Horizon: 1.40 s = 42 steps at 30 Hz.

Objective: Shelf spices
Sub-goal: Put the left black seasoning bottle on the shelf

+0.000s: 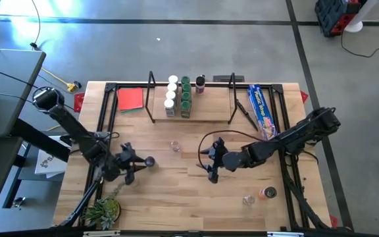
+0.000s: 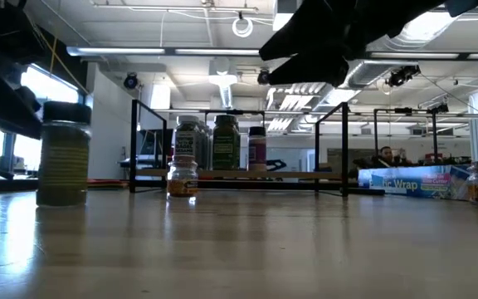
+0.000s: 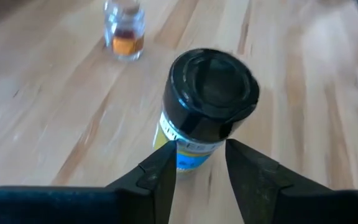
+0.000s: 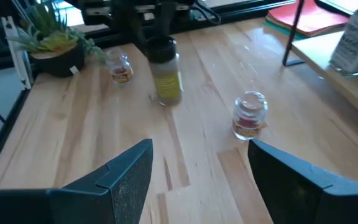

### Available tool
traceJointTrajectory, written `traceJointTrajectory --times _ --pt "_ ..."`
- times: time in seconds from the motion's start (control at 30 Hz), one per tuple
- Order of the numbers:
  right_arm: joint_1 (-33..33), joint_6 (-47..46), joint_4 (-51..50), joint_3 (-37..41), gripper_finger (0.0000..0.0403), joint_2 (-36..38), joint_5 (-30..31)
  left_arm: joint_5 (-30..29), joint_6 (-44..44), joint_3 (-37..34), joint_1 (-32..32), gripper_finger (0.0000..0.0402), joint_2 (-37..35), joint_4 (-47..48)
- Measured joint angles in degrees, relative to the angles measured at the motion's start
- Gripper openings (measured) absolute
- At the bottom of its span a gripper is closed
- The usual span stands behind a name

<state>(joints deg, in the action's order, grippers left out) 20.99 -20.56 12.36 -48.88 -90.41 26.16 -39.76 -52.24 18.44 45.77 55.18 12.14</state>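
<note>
Near the lower left of the overhead frame, we see the left gripper (image 1: 139, 164) beside a black-capped jar (image 1: 150, 160) standing on the table (image 1: 176, 197). From that arm's wrist camera the jar (image 3: 207, 99) stands upright just beyond the fingertips (image 3: 160, 165), which are parted with a gap between them; they reach toward the jar's upper part, but we cannot tell whether they touch it, and nothing shows a grip. At table level the same jar (image 2: 63, 154) stands at the left edge of the frame, its greenish contents visible, with the arm above it a dark, cut-off shape.

Right of centre in the overhead frame, the right gripper (image 1: 210, 161) hovers over bare wood with its jaws wide apart and holding nothing. Its own camera looks past the spread fingers (image 4: 129, 171) at a small clear jar (image 4: 249, 115) standing on the table.

At the top centre of the overhead frame, the shelf (image 1: 193, 108) holds two rows of jars, white-capped (image 1: 171, 95) and green-capped (image 1: 185, 95), plus a dark-capped one (image 1: 200, 83). The labels are too small to read. Two more jars (image 1: 258, 195) sit near the lower right, hard to make out. A blue box (image 1: 262, 108) lies right of the shelf, a red square (image 1: 130, 99) to its left, and a plant (image 1: 104, 212) at the lower left corner.
</note>
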Motion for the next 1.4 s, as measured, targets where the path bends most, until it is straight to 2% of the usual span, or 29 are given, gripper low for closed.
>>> traceJointTrajectory --times 0.17,0.33,0.43,0.73,1.03,1.23,1.4 --pt "-0.8 0.6 8.5 0.0 0.0259 -5.5 -2.8 0.0 8.2 -2.7 -3.7 0.0125 0.6 -10.9" --pt "-2.3 9.0 16.0 -3.9 0.0259 -13.5 -6.0 0.4 14.3 -3.6 -6.6 0.0122 3.7 -20.6" --pt "-3.6 12.2 16.7 -8.4 0.0259 -18.3 -8.7 0.5 16.7 -3.6 -7.9 0.0121 6.9 -25.7" --pt "-6.2 15.5 13.6 -20.4 0.0259 -28.6 -9.3 2.0 18.9 -3.6 -9.1 0.0121 16.6 -39.0" --pt "-7.9 15.5 11.0 -24.3 0.0259 -30.8 -9.3 2.0 19.3 -3.6 -9.2 0.0121 22.6 -45.5" --pt "-8.8 16.5 10.8 -24.3 0.0258 -30.8 -13.2 1.5 19.5 -3.6 -9.8 0.0121 24.7 -48.4" --pt "-8.9 18.6 11.7 -24.3 0.0234 -30.8 -13.9 1.7 21.3 -3.6 -10.3 0.0121 25.2 -49.9"
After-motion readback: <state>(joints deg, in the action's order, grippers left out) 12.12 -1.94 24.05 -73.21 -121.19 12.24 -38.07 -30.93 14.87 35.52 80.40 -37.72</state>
